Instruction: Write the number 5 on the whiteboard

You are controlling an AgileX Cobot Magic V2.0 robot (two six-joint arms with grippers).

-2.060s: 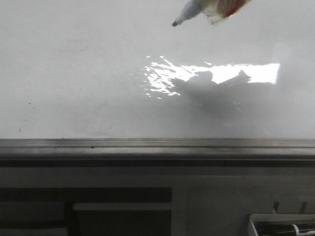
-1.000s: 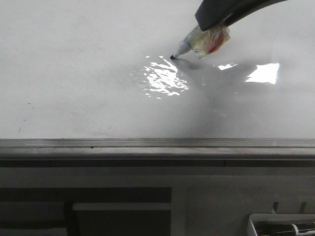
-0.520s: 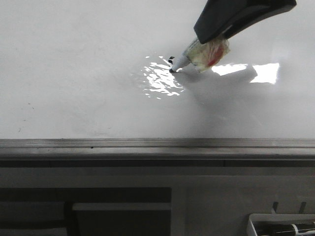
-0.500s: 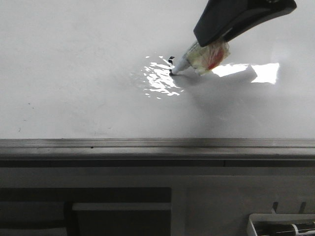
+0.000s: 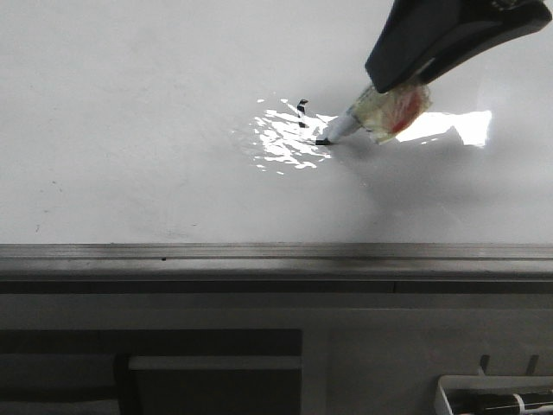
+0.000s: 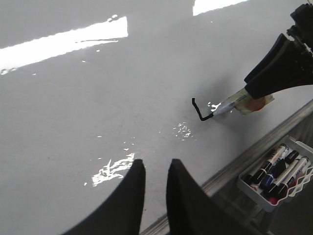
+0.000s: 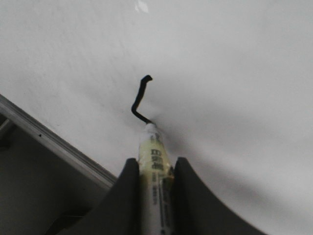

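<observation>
The whiteboard (image 5: 130,130) is glossy white with glare. My right gripper (image 5: 406,82) is shut on a white marker (image 5: 371,117) with a yellowish, red-marked label, and the black tip touches the board. The number 5 (image 5: 301,107) shows only as a thin black stroke: a small hook, a short line toward me, then a bend toward the tip. The stroke (image 7: 139,100) and marker (image 7: 154,161) also show in the right wrist view between my right gripper (image 7: 154,164) fingers. My left gripper (image 6: 154,164) hovers over bare board with its jaws nearly together and empty. It sees the stroke (image 6: 200,113) and marker (image 6: 234,103).
A grey metal rail (image 5: 276,252) runs along the board's near edge. A white tray of spare markers (image 6: 274,171) hangs below the rail at the right, and its corner shows in the front view (image 5: 492,393). Dark shelving sits under the rail.
The marker came down onto the board and made a small hook. It then drew a short line toward the rail and has now bent to the right.
</observation>
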